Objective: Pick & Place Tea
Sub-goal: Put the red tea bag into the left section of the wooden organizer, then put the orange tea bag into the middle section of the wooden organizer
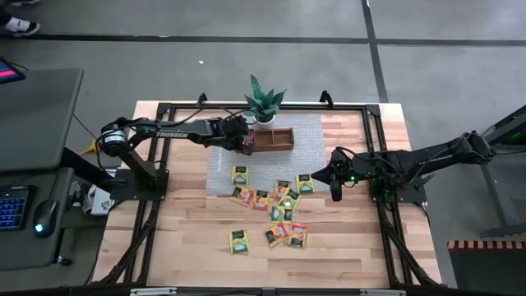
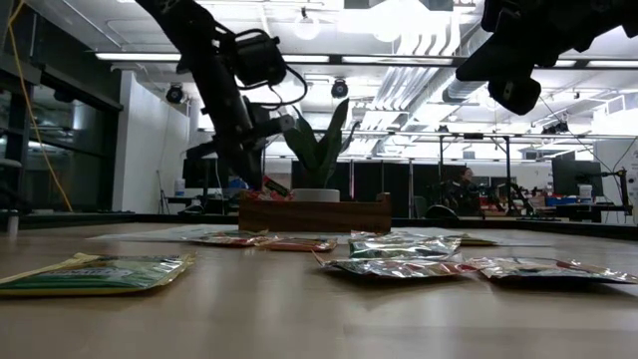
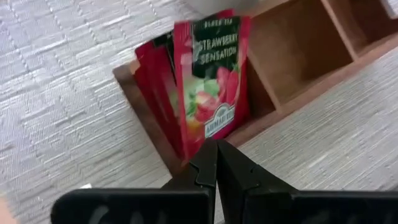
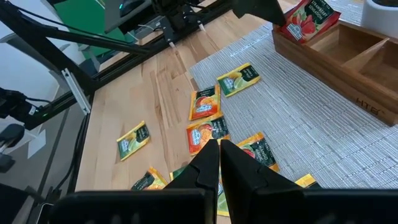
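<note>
My left jaws (image 3: 216, 163) are closed, empty, by the red tea packets in the tray's (image 3: 292, 56) end slot; next, move away; right jaws (image 4: 219, 163) closed, empty.

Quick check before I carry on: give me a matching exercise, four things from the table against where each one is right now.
Things:
1. red strawberry packet
2. left hand
3. right hand
4. potted plant

Places:
A. over the right side of the loose packets, holding nothing
B. standing in the end compartment of the wooden tray
C. behind the tray, at the far edge of the grey mat
D. shut, at the tray's left end by the red packets

Pairs: 1-B, 2-D, 3-A, 4-C
</note>
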`<control>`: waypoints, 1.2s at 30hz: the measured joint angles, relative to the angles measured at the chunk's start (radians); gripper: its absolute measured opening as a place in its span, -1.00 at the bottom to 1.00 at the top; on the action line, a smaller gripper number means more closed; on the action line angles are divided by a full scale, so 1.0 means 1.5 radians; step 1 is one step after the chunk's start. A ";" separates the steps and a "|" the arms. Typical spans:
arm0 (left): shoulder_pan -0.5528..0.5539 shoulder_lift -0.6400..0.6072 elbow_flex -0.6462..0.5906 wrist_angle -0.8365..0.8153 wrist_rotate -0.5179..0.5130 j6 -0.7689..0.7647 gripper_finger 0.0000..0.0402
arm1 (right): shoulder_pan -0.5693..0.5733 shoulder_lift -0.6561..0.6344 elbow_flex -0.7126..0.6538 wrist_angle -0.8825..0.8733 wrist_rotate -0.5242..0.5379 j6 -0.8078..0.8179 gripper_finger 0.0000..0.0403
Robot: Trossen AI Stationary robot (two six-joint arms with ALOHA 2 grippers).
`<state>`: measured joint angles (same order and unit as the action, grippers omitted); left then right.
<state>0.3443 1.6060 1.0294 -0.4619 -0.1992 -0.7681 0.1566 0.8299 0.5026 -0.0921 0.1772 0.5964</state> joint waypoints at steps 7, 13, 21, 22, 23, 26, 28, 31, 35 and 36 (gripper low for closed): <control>0.001 0.021 0.000 -0.001 -0.019 0.001 -1.00 | 0.000 0.000 0.000 0.000 0.003 0.002 -0.94; 0.000 0.038 0.000 0.006 -0.019 0.002 -1.00 | 0.000 0.000 0.000 0.000 0.003 0.003 -0.94; 0.002 0.041 0.035 -0.006 -0.042 0.012 -1.00 | 0.000 0.000 0.000 0.000 0.003 0.005 -0.94; 0.001 0.041 0.048 -0.018 -0.050 0.022 -1.00 | 0.000 0.000 0.000 0.000 0.003 0.005 -0.94; 0.001 0.041 0.061 -0.030 -0.053 0.034 -1.00 | 0.000 0.000 0.000 0.000 0.003 0.006 -0.94; 0.001 0.041 0.096 -0.057 -0.063 0.058 -1.00 | 0.000 0.000 0.000 0.000 0.002 0.005 -0.94; 0.001 0.041 0.114 -0.070 -0.088 0.061 -1.00 | 0.000 0.000 0.000 0.000 0.002 0.005 -0.94; 0.001 0.041 0.137 -0.097 -0.119 0.071 -1.00 | 0.000 0.000 0.000 0.000 0.002 0.005 -0.94; -0.004 0.040 0.172 -0.150 -0.138 0.082 -1.00 | 0.000 0.000 0.000 0.000 0.002 0.005 -0.94; -0.008 0.040 0.179 -0.157 -0.143 0.089 -1.00 | 0.000 0.000 0.000 0.000 0.002 0.005 -0.94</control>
<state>0.3320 1.6665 1.2972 -0.6978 -0.4145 -0.6350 0.1570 0.8299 0.5026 -0.0921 0.1802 0.6044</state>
